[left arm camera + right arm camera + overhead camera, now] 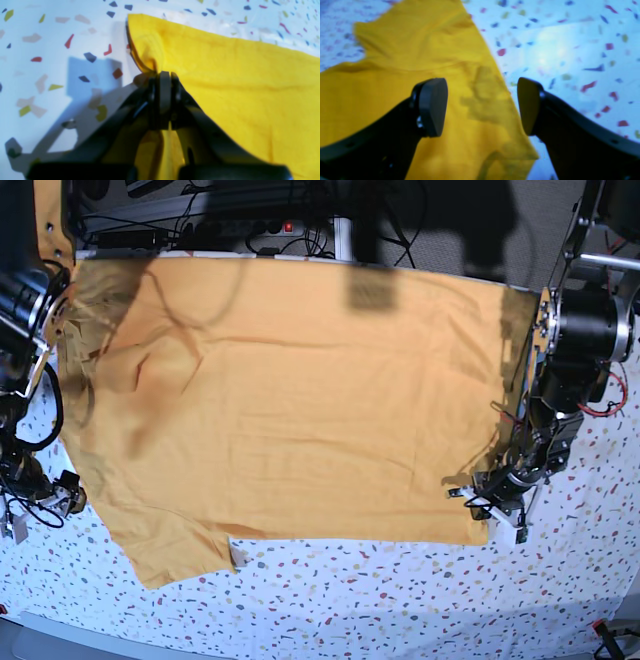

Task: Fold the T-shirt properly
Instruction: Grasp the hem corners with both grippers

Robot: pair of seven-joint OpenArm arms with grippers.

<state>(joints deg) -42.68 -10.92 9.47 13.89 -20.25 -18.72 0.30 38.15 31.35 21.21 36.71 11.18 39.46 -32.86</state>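
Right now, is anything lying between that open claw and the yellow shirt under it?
Nothing visible. The right gripper hangs open, its fingers straddling the T-shirt edge, with only bare cloth and speckled table between them.

The T-shirt [290, 400] lies spread on the table [420, 600], left gripper [163, 75] at its right edge, right gripper [482, 107] over its left sleeve

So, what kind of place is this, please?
Probably a robotics lab bench, not a home. The T-shirt lies spread on a speckled table, cables and a power strip hang behind it, and the left tool pinches the shirt's edge.
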